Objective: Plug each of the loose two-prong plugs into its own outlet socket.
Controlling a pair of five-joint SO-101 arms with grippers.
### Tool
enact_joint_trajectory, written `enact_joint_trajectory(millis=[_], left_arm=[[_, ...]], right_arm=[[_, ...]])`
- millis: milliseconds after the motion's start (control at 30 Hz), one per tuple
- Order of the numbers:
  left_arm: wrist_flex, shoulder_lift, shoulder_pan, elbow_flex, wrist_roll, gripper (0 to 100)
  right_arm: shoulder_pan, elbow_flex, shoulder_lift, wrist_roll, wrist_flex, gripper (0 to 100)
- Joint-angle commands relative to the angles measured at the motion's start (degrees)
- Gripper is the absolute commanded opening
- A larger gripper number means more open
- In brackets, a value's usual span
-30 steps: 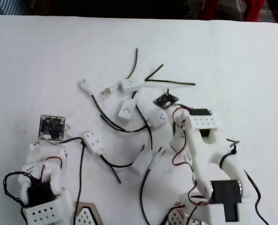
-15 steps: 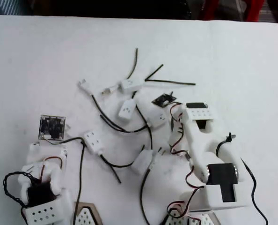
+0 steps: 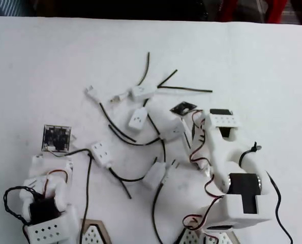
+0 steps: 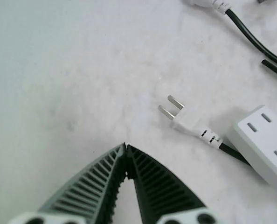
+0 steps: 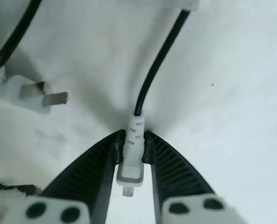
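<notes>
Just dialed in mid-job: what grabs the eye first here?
The right gripper is clamped on a white plug with a black cord, near the tangle of black cords and white sockets mid-table. The left gripper sits shut and empty, a loose white two-prong plug lying just ahead.

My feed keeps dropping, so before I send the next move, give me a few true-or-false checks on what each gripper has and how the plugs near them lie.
1. The right gripper is shut on a white plug. True.
2. The left gripper holds a plug. False: it is shut on nothing, and the loose plug lies on the table beyond its tips.
3. That loose plug is seated in the socket block beside it. False: both prongs are bare and point away from the block.
4. A second plug with bare prongs lies on the table beside the one held by the right gripper. True.
</notes>
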Motion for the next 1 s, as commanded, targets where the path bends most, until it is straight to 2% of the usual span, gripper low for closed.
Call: enact_joint_trajectory(millis=[0, 233, 400, 633, 767, 967], left_arm=[[-1.1, -0.7, 0.0, -0.4, -0.5, 2], [-1.1, -0.7, 0.0, -0.4, -0.5, 2], [-1.1, -0.7, 0.0, -0.4, -0.5, 2], [-1.1, -0.7, 0.0, -0.4, -0.5, 2], [-1.1, -0.7, 0.0, -0.4, -0.5, 2], [-1.1, -0.7, 0.0, -0.4, -0.5, 2]], right_arm=[[1.1, -1.4, -6.2, 3.1, 5.8, 1.8], [1.0, -1.1, -30.6, 4.0, 15.5, 1.7], [0.8, 0.5, -43.9, 3.5, 16.7, 1.7], [-3.8, 14.5, -45.0, 3.2, 6.2, 1.7], [-8.7, 21.0, -44.9, -1.1, -0.7, 1.7], [-15.2, 22.2, -40.3, -4.3, -1.9, 1.8]])
